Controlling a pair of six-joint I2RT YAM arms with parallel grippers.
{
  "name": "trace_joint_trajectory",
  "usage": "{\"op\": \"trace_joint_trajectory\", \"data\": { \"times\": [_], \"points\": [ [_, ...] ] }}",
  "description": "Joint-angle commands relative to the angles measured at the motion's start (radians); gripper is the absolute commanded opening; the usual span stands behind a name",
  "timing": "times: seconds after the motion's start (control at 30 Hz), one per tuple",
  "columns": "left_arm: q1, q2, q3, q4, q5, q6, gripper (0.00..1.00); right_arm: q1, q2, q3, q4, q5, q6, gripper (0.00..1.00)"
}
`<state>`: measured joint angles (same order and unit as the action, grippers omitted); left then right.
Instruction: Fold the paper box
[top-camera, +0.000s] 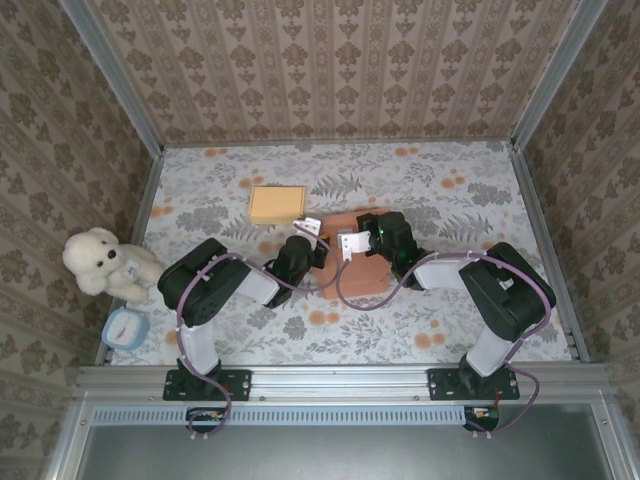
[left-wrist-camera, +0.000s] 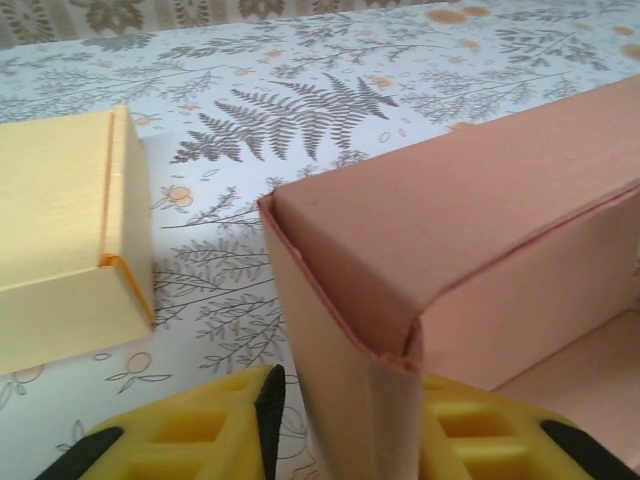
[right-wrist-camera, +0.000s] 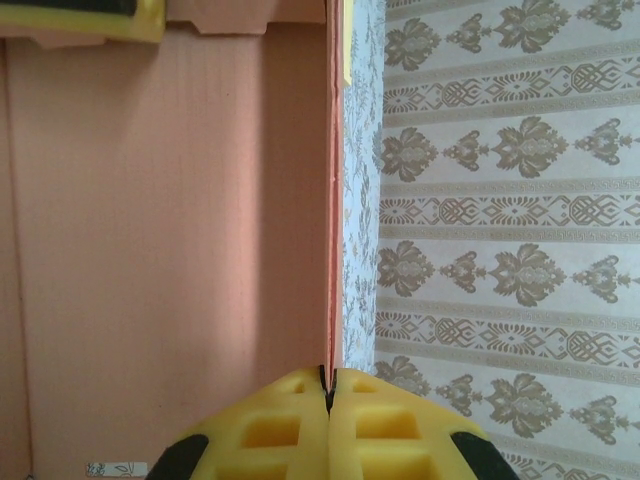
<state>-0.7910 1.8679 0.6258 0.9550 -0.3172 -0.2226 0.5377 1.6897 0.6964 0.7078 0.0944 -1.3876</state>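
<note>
The salmon paper box (top-camera: 366, 277) lies open-topped at mid table. In the left wrist view its folded side wall (left-wrist-camera: 480, 190) stands up between the yellow fingers of my left gripper (left-wrist-camera: 345, 420). The jaws straddle the wall's corner, with a thin gap showing at the left pad (left-wrist-camera: 268, 410). My right gripper (right-wrist-camera: 328, 385) is shut on the thin edge of another wall, with the box's inside (right-wrist-camera: 170, 220) spread to its left. Seen from above, the left gripper (top-camera: 322, 248) is at the box's left side and the right gripper at its back edge.
A closed yellow box (top-camera: 277, 204) sits just behind and left of the salmon one, close to my left gripper (left-wrist-camera: 55, 230). A white teddy bear (top-camera: 100, 262) and a small blue-and-white object (top-camera: 127, 327) rest by the left wall. Patterned walls enclose the table.
</note>
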Motion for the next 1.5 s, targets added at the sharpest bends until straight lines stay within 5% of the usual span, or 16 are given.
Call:
{"op": "trace_joint_trajectory", "data": {
  "times": [0.0,0.3,0.63,1.47],
  "points": [
    [-0.006,0.005,0.011,-0.056,-0.147,0.022,0.29,0.006,0.029,-0.021,-0.069,-0.013,0.014,0.0],
    [-0.012,-0.038,0.028,-0.212,-0.408,-0.001,0.0,-0.007,0.041,-0.018,-0.058,0.016,0.036,0.0],
    [-0.021,-0.059,0.097,-0.43,-0.605,-0.125,0.0,-0.01,0.028,-0.021,-0.059,0.021,0.062,0.0],
    [-0.02,-0.034,0.207,-0.624,-0.839,-0.032,0.14,-0.021,0.021,-0.02,-0.06,0.011,0.127,0.0]
  ]
}}
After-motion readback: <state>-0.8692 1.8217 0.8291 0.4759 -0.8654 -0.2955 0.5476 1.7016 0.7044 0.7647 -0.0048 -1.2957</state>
